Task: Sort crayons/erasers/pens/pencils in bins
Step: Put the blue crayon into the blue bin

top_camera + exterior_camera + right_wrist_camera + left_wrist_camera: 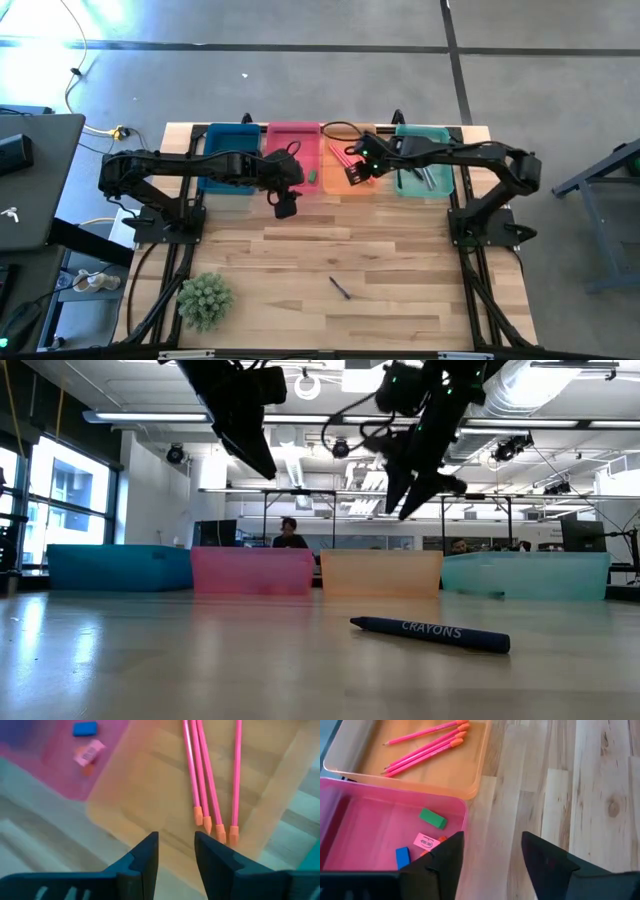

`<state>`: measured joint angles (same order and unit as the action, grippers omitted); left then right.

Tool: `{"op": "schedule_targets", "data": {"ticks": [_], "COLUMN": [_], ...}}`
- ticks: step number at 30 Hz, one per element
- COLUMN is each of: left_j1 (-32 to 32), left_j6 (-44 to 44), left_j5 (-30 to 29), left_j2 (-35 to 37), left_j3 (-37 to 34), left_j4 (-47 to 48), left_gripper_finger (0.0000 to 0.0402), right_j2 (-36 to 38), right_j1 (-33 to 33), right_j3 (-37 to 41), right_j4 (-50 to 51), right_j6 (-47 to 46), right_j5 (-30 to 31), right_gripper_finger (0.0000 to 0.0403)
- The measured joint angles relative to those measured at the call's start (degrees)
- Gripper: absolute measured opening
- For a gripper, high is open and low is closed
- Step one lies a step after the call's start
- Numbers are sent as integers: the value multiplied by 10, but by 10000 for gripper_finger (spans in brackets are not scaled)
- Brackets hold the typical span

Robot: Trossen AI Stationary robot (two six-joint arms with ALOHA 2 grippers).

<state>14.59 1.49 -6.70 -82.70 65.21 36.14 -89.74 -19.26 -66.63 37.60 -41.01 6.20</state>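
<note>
Four bins stand in a row at the table's far edge: blue, pink, orange and teal. The pink bin holds a green eraser, a pink eraser and a blue eraser. Four pink pencils lie in the orange bin. A dark blue crayon lies on the bare table. My left gripper hangs open above the pink bin's near right corner. My right gripper hangs open above the orange bin's near edge, with nothing between its fingers.
A green spiky ball plant sits near the table's front left. Grey pens lie in the teal bin. The wood between the bins and the front edge holds only the crayon and the plant. A person shows in the room behind the bins.
</note>
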Motion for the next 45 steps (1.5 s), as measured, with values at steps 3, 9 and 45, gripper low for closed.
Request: {"op": "schedule_targets", "data": {"ticks": [3,9,45], "left_j1": [0,-8,-191], "left_j6": [-16,-14,-8], "left_j5": [1,47,10], "left_j2": [0,0,-160], "left_j3": [0,0,188], "left_j4": [-4,-47,-29], "left_gripper_finger": [211,227,227], "right_j2": [31,90,171], "right_j1": [9,30,88], "right_j3": [0,0,0], "right_j4": [2,7,145], "right_j6": [-1,-16,-26], "right_j5": [2,13,56], "right_gripper_finger": [119,119,119]}}
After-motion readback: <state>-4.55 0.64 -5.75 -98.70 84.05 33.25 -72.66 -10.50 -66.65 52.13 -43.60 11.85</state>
